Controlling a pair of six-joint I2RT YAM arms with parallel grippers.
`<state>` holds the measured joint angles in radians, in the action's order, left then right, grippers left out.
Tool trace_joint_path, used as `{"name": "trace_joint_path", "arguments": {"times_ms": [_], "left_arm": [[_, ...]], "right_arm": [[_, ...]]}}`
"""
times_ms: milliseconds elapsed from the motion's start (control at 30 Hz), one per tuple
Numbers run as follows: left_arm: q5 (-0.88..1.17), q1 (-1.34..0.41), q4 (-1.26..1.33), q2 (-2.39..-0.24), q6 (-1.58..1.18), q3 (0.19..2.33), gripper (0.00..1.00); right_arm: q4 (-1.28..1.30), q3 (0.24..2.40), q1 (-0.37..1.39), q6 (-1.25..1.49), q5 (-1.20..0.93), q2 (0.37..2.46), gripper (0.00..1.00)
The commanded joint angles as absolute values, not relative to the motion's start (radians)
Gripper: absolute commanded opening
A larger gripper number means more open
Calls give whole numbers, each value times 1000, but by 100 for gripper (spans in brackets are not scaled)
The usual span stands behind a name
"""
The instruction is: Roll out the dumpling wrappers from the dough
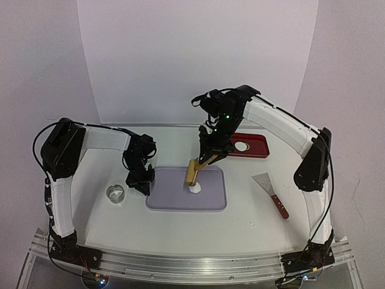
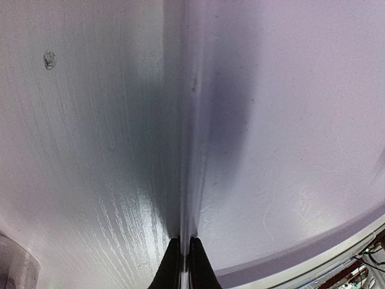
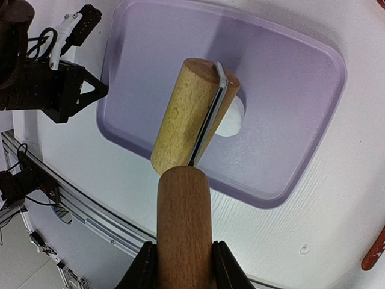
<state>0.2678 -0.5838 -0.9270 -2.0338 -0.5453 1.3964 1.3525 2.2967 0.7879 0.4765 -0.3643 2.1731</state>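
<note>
Right wrist view, right claw (image 3: pixel 183 268) clamped on wooden roller (image 3: pixel 189 114) handle, roller head over white dough (image 3: pixel 233 118) mid purple mat (image 3: pixel 283 72), left claw (image 2: pixel 185 268) pinched shut on mat rim, white table (image 2: pixel 90 180) beneath.

The white table (image 1: pixel 252 211) had a faint wood-grain texture, with a metal rail along its near edge. A purple mat (image 1: pixel 174 195) with rounded corners lay flat near the middle. Left of the mat, near it but apart, stood a metal ring cutter (image 1: pixel 115 192). A red tray (image 1: pixel 260 144) lay at the far right, and nearer lay a scraper (image 1: pixel 271 189), its red handle pointing near-right
</note>
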Motion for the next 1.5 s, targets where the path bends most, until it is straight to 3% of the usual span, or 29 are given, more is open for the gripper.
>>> {"name": "trace_joint_path", "arguments": {"times_ms": [0,967,1467], "left_arm": [[231,-588,-967,-2038,-531,1428,0],[222,-587,-910,-2020,-480,1350,0],[224,-588,-906,-2030,-461,1336,0]], "right_arm": [[1643,2321,788,483,-341,2168,0],[1523,2116,767,471,-308,2255,0],[1566,2212,763,475,-276,2275,0]]}}
